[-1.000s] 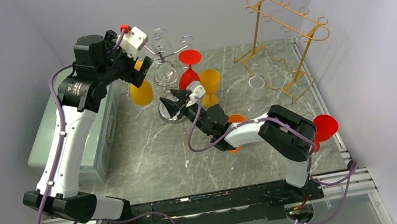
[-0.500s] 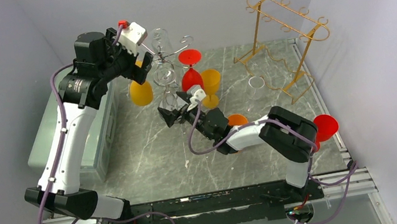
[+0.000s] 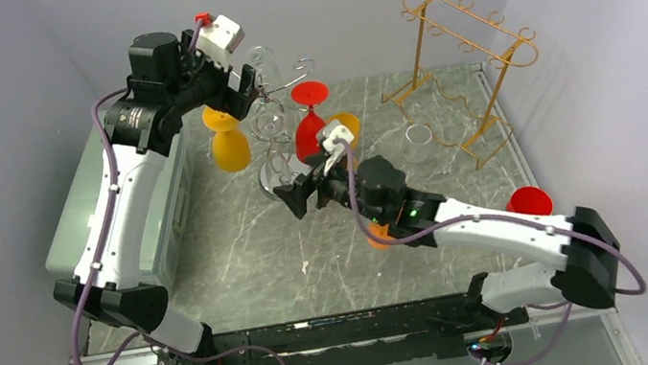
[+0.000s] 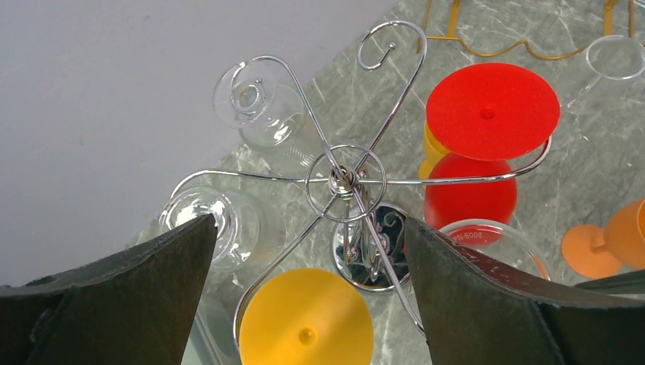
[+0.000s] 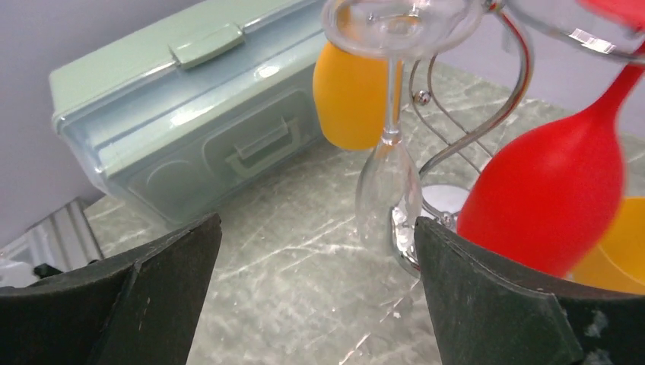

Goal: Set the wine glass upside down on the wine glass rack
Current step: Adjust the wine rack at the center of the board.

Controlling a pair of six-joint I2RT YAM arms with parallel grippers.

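1. the clear wine glass (image 5: 388,179) hangs upside down on the chrome wire wine glass rack (image 4: 346,182). its round foot is caught in a curled arm at the top, the stem points down, and the bowl hangs lowest, just above the rack's shiny round base.
2. the right gripper (image 5: 316,228) is spread wide and holds nothing. its two black fingers frame the hanging clear glass from the near side, apart from it.
3. the left gripper (image 4: 308,228) is also spread wide and empty. it hovers above the rack, looking down on the centre hub.
4. other arms of the rack carry a yellow plastic wine glass (image 4: 306,331), a red plastic wine glass (image 4: 490,110) and two more clear glasses (image 4: 251,99), all foot up.
5. a pale green lidded plastic box (image 5: 190,114) sits at the left edge of the grey marbled table (image 3: 242,243), left of the rack.
6. a gold wire rack (image 3: 461,55) stands at the far right of the table, well apart from the chrome one.
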